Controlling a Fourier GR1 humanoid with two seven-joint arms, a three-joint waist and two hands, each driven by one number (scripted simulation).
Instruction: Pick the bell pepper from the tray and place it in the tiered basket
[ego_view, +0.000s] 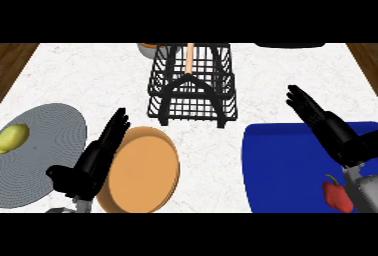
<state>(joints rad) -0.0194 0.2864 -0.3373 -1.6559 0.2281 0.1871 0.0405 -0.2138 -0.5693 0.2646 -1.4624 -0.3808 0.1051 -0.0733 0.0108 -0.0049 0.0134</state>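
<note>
The red bell pepper (338, 196) lies in the blue tray (284, 170), at the lower right of the view, close against the grey right forearm; whether the 2 touch is hard to tell. The right hand (328, 131) is above the tray's far edge with its fingers straight and spread, holding nothing, well past the pepper. The black wire tiered basket (193, 87) stands on the white marbled counter (273, 85), beyond the tray and to its left, apart from both hands. The left hand (90, 165) shows at the lower left, fingers straight and pointing away, holding nothing, over the gap between a grey round plate (52, 160) and an orange plate (144, 170). A yellow-green fruit (13, 138), perhaps a lemon, sits at the grey plate's left edge
</note>
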